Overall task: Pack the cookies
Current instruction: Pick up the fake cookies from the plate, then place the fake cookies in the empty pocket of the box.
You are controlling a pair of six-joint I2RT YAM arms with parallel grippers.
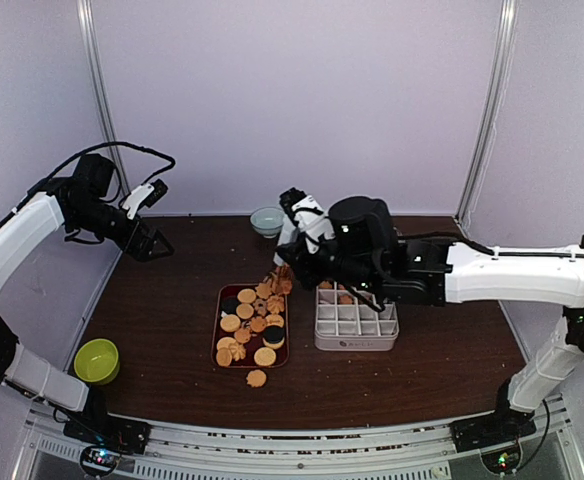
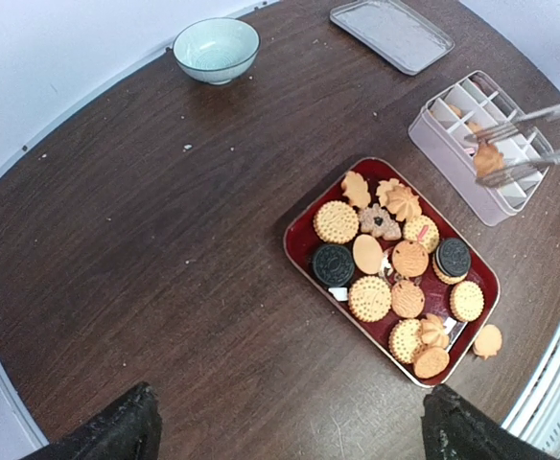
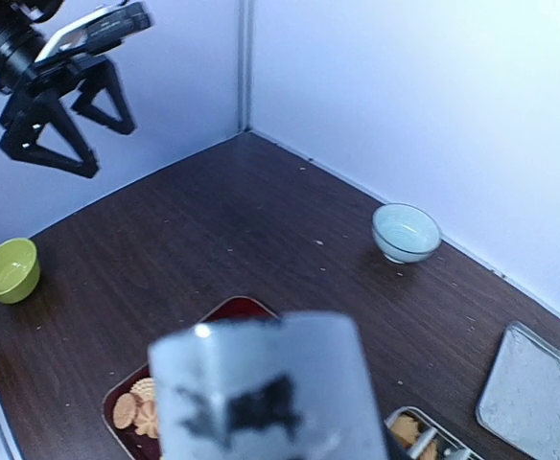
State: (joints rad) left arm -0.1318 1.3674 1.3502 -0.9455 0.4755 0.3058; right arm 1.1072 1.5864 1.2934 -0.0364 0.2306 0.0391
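Finding just one bit of writing: a small dark marking (image 1: 350, 344) on the near wall of the white box (image 1: 372, 342), too small for reading.

Counting roughly fifteen cookies (image 2: 369, 298) on the red tray (image 2: 482, 276), several overlapping or resting on others, two of them dark and the rest golden. Counting one stray cookie (image 2: 488, 340) off the tray, on the desk (image 2: 165, 240), just beside the tray's 6 o'clock end. Seeing at least two more in the box's far compartments, plus a lone cookie (image 2: 488, 159) sitting between two thin metal prongs (image 2: 534, 118) over the box. Counting two bowls: a pale blue bowl (image 2: 213, 67) at 12 o'clock of the tray and a yellow-green bowl (image 1: 97, 378) around 9 o'clock, near the desk's left edge. Noting one flat grey lid (image 2: 390, 34) at 12 o'clock of the box.

Placing the red tray near the desk's middle, long axis running 12 to 6, cookies spread along it. Placing the box at the tray's 3 o'clock, near but apart, long axis running 9 to 3.

Holding the left jaws wide apart on nothing, raised toward 10 o'clock. Failing to judge the right jaws as apart or together, with the right arm (image 1: 512, 272) hiding them from above and only a blurred pale block (image 3: 261, 393) filling the right wrist view's foreground.
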